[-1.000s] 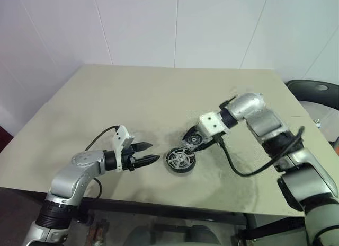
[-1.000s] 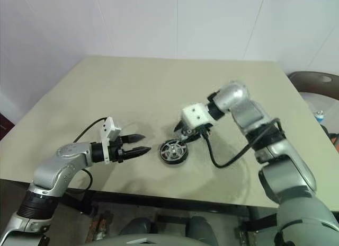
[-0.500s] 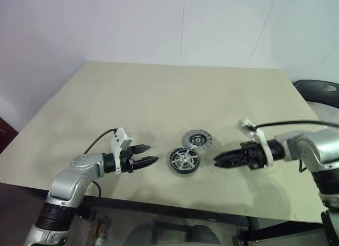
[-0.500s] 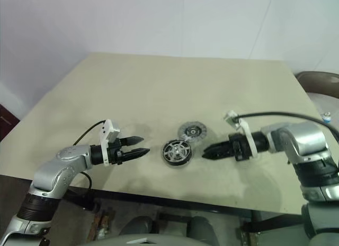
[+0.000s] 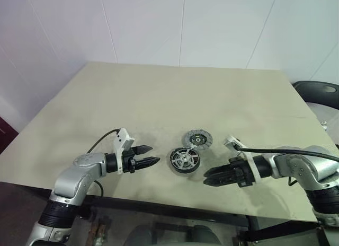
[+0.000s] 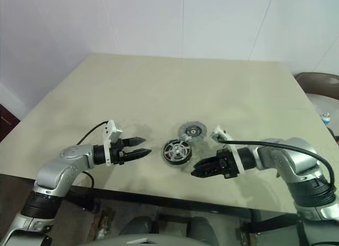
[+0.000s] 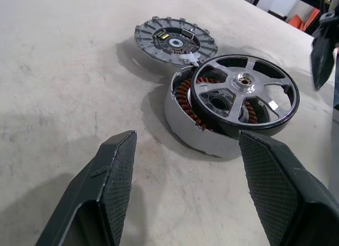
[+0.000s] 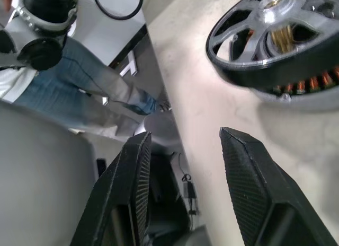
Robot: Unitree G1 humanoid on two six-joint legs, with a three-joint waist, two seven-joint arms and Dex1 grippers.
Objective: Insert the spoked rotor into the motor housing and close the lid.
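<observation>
The motor housing (image 7: 183, 112) stands near the table's front edge, copper windings showing inside its wall. The spoked rotor (image 7: 244, 92), a black ring with silvery spokes, rests askew on top of it, shifted to one side. The lid (image 5: 197, 139) lies flat on the table just behind the housing, toward the right. My left gripper (image 5: 152, 155) hovers level a short way left of the housing, open and empty. My right gripper (image 5: 206, 179) points left, just right of and in front of the housing, open with nothing between its fingers (image 8: 246, 166).
The beige table (image 5: 159, 97) stretches far behind the parts. Its front edge runs close under my right gripper. A black chair (image 5: 318, 92) stands off the right side. A person's jeans (image 8: 79, 92) show beyond the table edge.
My right gripper has pulled away from the lid, leaving it on the table, rolled over and dropped back toward the front edge. The left gripper has stayed put.
</observation>
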